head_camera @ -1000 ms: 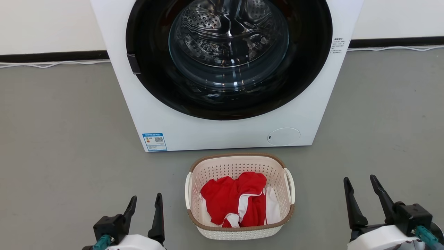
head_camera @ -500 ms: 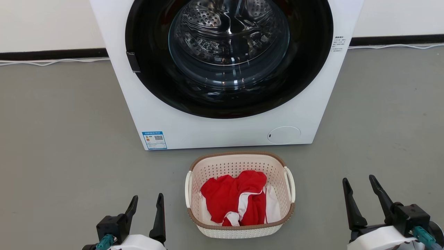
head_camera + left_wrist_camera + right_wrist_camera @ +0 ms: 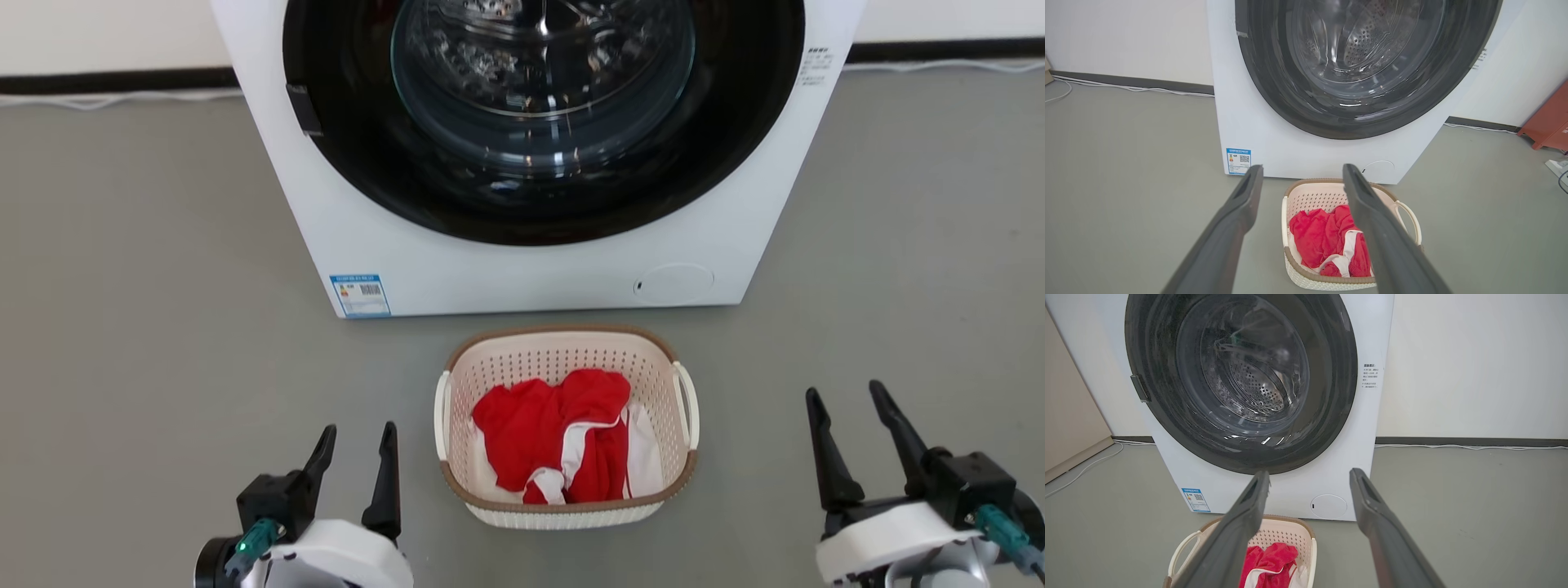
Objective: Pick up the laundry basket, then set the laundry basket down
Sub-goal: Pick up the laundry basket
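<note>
Camera shift; red box beyond basket

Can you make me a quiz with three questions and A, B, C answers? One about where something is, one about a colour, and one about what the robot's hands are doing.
1. Where is the basket compared with the washer?
A. Inside it
B. On the floor in front of it
C. On top of it

2. What colour is most of the cloth in the basket?
A. Blue
B. Red
C. Green

3. How are the left gripper and right gripper?
A. Both open, holding nothing
B. Both shut on the handles
C. One lifting the basket

Answers:
1 B: the basket stands on the grey floor just before the washer's front.
2 B: red cloth with some white lies inside.
3 A: each one's fingers are spread, off to the basket's sides.
</note>
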{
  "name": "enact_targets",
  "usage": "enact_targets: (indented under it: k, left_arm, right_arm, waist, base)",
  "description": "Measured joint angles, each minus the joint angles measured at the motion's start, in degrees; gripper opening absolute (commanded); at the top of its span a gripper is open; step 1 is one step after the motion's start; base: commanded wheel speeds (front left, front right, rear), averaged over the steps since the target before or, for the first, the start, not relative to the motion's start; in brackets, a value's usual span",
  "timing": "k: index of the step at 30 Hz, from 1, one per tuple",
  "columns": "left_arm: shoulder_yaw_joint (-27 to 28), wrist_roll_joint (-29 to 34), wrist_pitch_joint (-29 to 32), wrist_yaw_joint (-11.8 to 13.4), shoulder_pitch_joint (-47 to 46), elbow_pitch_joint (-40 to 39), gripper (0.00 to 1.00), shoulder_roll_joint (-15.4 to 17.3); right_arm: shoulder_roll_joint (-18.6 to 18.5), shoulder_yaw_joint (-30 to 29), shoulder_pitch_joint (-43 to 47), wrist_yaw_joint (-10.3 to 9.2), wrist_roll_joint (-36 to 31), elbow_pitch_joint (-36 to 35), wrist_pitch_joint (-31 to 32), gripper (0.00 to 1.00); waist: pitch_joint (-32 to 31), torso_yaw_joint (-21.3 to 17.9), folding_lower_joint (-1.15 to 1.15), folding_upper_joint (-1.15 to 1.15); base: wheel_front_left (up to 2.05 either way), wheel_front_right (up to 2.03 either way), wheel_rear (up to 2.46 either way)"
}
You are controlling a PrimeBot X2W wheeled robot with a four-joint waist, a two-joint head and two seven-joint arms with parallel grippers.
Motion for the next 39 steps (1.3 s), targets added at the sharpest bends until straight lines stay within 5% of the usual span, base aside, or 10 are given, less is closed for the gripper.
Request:
enact_targets:
  k: [9,23,39]
  left_arm:
    - [-3.1,-1.1,-0.1,1.2,-7.8,3.1,1.00,-0.1]
    - [-10.8,-6.0,-0.3,4.1,-27.9,16.3,1.00,-0.3]
    - [-21.3,-16.2,-0.3,8.1,-43.0,28.1,1.00,-0.5]
  right_arm:
    - [-0.4,-0.7,-5.9,0.02,0.3,3.0,-0.1,1.00]
    - [-4.5,4.1,-24.4,0.04,4.7,16.9,-0.1,1.00]
    - [-5.4,5.8,-37.4,0.05,5.3,27.1,-0.1,1.00]
  waist:
    - [6.2,0.3,0.00,0.00]
    - [21.4,0.5,0.00,0.00]
    - [35.4,1.6,-0.01,0.00]
  base:
    - [0.00,0.00,0.00]
    - [0.00,0.00,0.00]
    - [0.00,0.00,0.00]
